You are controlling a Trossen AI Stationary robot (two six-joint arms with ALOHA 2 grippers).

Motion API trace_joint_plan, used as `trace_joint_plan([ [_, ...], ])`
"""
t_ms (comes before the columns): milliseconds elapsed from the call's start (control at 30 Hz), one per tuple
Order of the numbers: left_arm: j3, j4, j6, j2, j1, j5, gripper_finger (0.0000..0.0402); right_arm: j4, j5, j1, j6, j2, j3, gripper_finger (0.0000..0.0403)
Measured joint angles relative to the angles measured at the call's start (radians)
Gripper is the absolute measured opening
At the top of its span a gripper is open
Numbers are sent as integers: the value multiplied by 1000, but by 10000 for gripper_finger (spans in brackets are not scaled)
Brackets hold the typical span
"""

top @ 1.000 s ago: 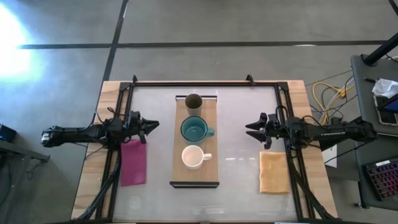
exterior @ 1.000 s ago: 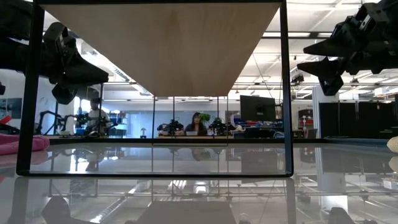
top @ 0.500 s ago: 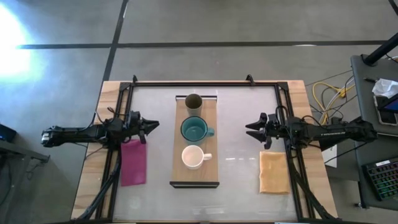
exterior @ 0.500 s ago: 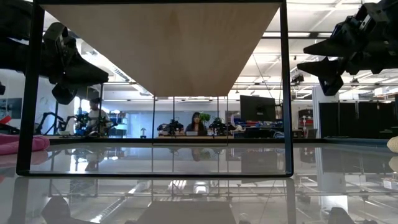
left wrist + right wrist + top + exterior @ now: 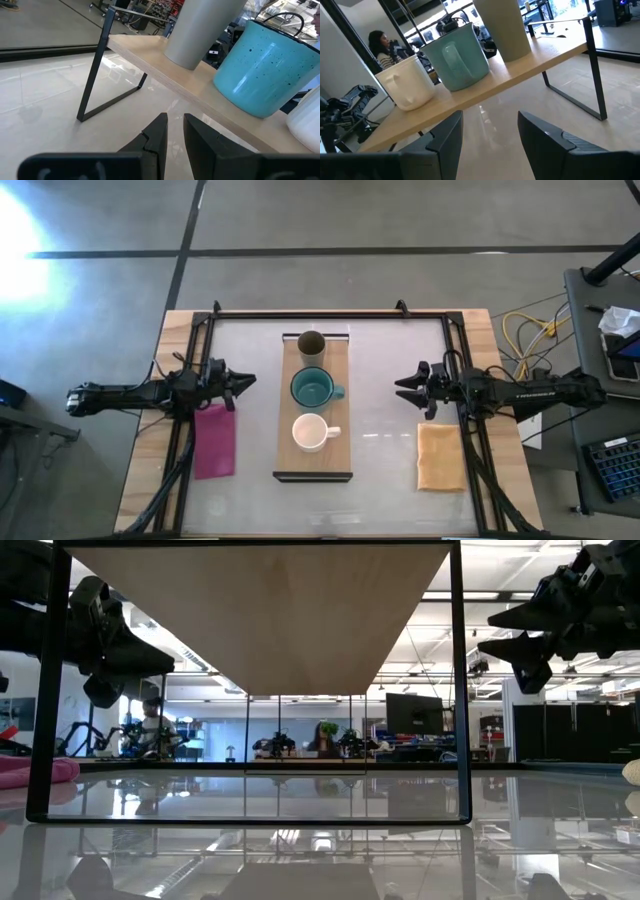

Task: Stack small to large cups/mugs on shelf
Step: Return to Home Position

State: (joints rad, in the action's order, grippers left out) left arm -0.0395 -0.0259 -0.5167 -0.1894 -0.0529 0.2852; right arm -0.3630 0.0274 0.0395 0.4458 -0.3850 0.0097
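The light-wood shelf [image 5: 342, 425] with dark end rails stands mid-table on its rail legs. On it stand in a row the dark olive cup [image 5: 311, 344] at the far end, the teal mug [image 5: 314, 389] in the middle and the white mug [image 5: 311, 433] at the near end. They also show in the right wrist view: the olive cup [image 5: 502, 27], the teal mug [image 5: 457, 57], the white mug [image 5: 407, 82]. My left gripper [image 5: 246, 381] hovers left of the shelf, its fingers nearly shut with a narrow gap [image 5: 175, 132]. My right gripper [image 5: 403, 390] hovers right of the shelf, open and empty.
A pink cloth [image 5: 214, 440] lies on the table under my left arm. An orange cloth [image 5: 440, 456] lies under my right arm. A black frame [image 5: 330, 313] rims the table. A person sits in the room beyond [image 5: 379, 45].
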Motion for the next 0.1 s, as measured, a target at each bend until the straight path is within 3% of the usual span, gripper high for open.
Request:
trace_joint_plan([
  [100,0,0,0,0,0,0,48,0,0,0,0,0,0,183],
])
